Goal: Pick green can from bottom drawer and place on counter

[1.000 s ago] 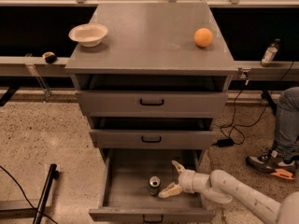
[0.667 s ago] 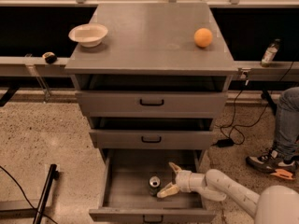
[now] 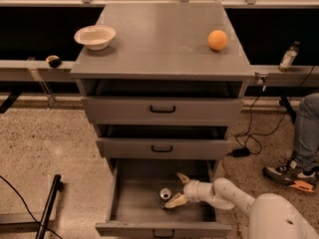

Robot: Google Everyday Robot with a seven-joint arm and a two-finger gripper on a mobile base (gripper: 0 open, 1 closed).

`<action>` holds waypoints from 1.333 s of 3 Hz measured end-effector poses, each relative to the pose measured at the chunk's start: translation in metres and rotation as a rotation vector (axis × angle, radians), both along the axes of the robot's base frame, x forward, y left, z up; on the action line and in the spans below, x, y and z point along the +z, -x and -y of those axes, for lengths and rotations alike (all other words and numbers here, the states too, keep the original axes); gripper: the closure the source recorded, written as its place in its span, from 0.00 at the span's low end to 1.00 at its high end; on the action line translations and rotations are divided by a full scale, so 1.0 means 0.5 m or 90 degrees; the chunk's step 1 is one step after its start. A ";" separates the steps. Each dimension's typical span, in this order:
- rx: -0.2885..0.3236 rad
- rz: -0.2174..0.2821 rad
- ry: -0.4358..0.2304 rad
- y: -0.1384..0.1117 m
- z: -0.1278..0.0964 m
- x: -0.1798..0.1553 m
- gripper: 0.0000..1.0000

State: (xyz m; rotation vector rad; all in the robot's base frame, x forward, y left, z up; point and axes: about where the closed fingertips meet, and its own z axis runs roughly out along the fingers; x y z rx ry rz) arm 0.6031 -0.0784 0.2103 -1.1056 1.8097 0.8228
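Your gripper [image 3: 178, 189] sat in the bottom drawer [image 3: 132, 205] just right of the green can [image 3: 165, 193], spread wide, empty, evidently to straddle it.

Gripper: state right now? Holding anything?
Gripper: open, down inside the bottom drawer, fingers spread right beside the green can, holding nothing.

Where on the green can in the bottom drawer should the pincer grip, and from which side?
Across its round side wall, from the right: the green can stands upright, top showing, and the open pincer sits right of it inside the bottom drawer.
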 end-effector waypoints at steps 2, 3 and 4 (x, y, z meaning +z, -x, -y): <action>0.035 0.018 -0.034 -0.011 -0.046 -0.046 0.00; 0.049 0.021 -0.049 -0.004 -0.064 -0.053 0.19; 0.037 0.040 -0.096 0.007 -0.065 -0.048 0.43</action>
